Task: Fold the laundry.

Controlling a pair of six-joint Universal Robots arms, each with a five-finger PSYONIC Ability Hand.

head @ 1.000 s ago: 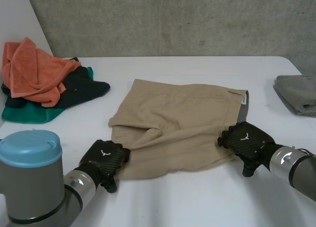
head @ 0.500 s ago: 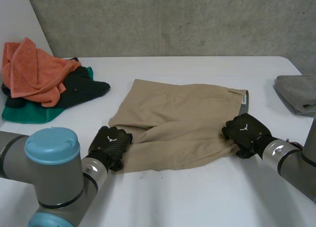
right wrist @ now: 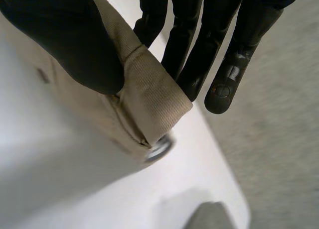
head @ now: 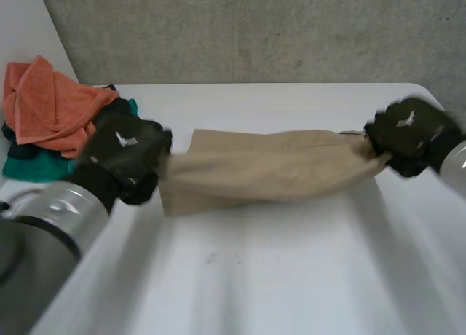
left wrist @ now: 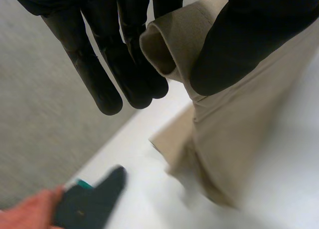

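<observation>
The fingers [left wrist: 107, 74] and thumb of my left hand [head: 124, 156] pinch a folded edge at the left end of the tan shorts [head: 269, 171]. My right hand [head: 408, 135] grips the right end the same way, with a folded band caught between its thumb and fingers [right wrist: 192, 55]. The shorts stretch taut between both hands across the middle of the white table [head: 291, 277]. Far left, an orange towel [head: 44, 105] lies on dark and green clothes [head: 44, 167].

No legible text, no labels, brands, numbers or signs readable anywhere
</observation>
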